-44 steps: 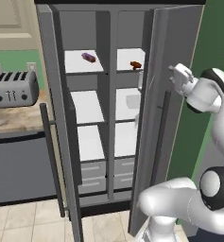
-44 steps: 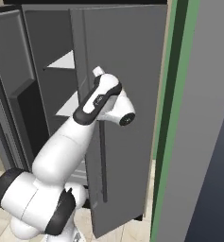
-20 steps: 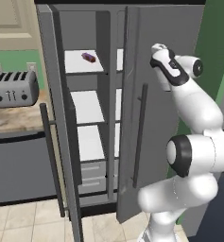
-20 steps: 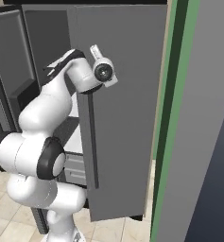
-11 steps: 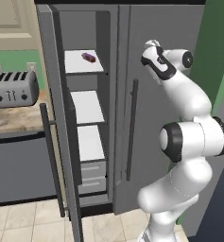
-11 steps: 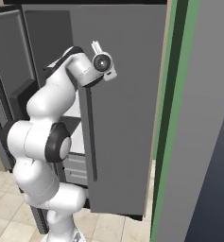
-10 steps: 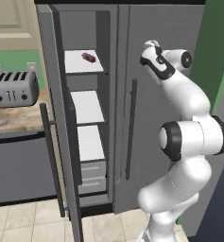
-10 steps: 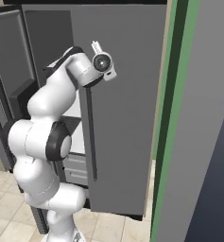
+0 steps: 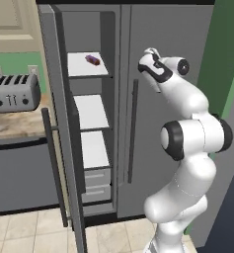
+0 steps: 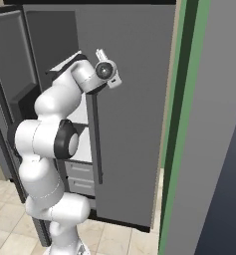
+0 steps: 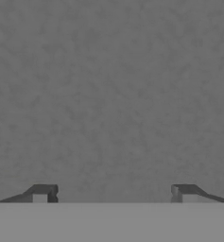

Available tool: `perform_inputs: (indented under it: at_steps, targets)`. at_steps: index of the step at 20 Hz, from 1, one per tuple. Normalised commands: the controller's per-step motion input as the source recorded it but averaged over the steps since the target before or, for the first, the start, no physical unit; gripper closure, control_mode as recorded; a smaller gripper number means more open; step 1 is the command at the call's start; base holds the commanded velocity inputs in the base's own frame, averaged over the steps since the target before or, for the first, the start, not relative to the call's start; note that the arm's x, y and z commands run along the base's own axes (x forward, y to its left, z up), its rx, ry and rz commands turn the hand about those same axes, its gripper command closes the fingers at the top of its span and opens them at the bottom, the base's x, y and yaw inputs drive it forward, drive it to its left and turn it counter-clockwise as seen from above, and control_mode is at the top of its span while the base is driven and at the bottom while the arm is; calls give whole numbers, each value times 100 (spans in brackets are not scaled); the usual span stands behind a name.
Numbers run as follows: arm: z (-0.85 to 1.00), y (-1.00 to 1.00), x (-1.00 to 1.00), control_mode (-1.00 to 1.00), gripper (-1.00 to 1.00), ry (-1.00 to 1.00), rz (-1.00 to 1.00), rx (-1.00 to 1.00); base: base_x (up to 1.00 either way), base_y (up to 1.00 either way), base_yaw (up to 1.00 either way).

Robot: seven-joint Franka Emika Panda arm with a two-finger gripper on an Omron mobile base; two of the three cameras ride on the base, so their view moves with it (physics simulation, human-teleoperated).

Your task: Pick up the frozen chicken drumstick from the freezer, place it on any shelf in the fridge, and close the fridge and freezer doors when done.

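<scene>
Two tall grey doors front the refrigerator: the wider fridge door (image 9: 163, 99) stands shut, its matte speckled face flat before the gripper (image 11: 113, 194), whose dark finger tips stand wide apart and hold nothing. The narrower freezer door (image 9: 64, 143) hangs open at left, baring the freezer (image 9: 91, 113) with flat white shelves and pale grey drawers. A small dark purplish item (image 9: 93, 59) lies on its top shelf. A boxy silver toaster (image 9: 10, 92) sits on the stone-patterned countertop (image 9: 15, 126) further left.

Matt grey metal fridge door (image 9: 187, 74)
</scene>
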Motion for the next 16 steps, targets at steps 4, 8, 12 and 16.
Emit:
perform_inputs:
  at_steps: [4, 8, 12, 16]
  targets:
    - [-41, 3, 46, -100, -100, 0, -3, -3, 0, 0, 0]
    - [-45, 4, 46, -100, -100, 0, -4, -4, 0, 0, 0]
    - [-49, 8, 37, -100, -100, 0, -4, -6, 0, 0, 0]
    - [-44, 11, 17, -100, -100, 5, -5, -8, 0, 0, 0]
